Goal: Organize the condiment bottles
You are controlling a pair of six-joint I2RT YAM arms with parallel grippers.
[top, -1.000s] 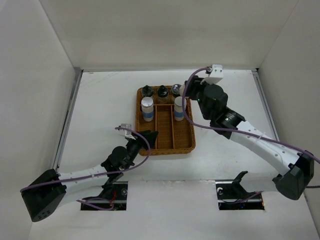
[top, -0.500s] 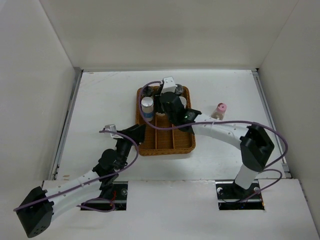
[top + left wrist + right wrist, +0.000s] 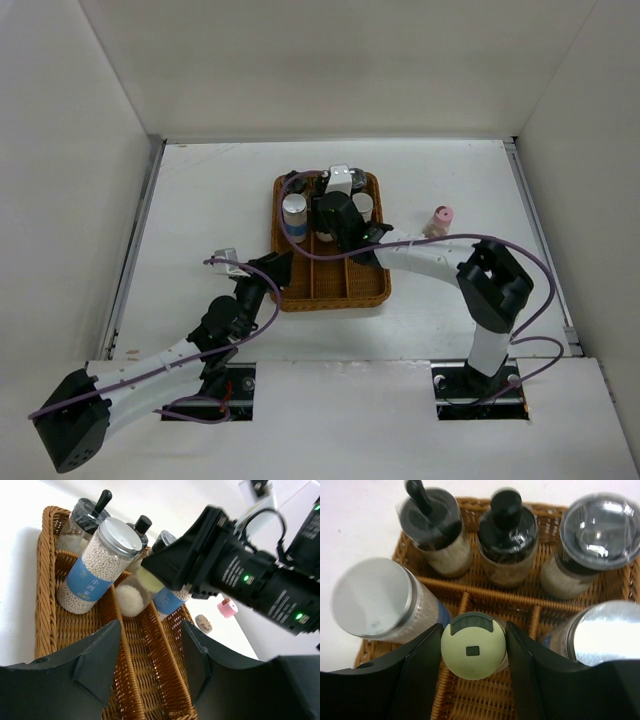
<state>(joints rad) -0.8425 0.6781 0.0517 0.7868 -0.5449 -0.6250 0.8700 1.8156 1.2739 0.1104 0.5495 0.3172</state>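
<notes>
The right gripper [image 3: 473, 641] has its jaws closed on the pale-yellow cap of a small clear shaker bottle [image 3: 131, 600] holding white grains. It holds the bottle over the far end of the middle lane of the wicker tray [image 3: 355, 280]. That slot lies between a blue-labelled jar of white beads [image 3: 372, 600] in the left lane and a silver-lidded jar [image 3: 610, 635] in the right one. I cannot tell whether the base is touching the wicker floor.

Along the tray's far edge stand a knob-topped jar [image 3: 432, 527], a dark black-capped bottle [image 3: 507, 530] and a clear-lidded jar [image 3: 597, 535]. A pink-capped bottle [image 3: 440, 218] waits on the tabletop [image 3: 200, 200], well apart from the tray's right edge, so the job looks mostly done.

The left gripper [image 3: 150, 630] hovers at the tray's near left corner, its jaws apart with nothing between them.

The step in hand looks like seating the shaker. From the left wrist it appears to lean (the cap is gripped, not the body), so it should be straightened before it goes down. The descent should be vertical, because the neighbours are close on both sides. The jaws should part only once the base rests flat, and only a little, so the fingers do not knock either jar. The gripper should then rise straight up. The uneven wicker may let a narrow bottle wobble.
</notes>
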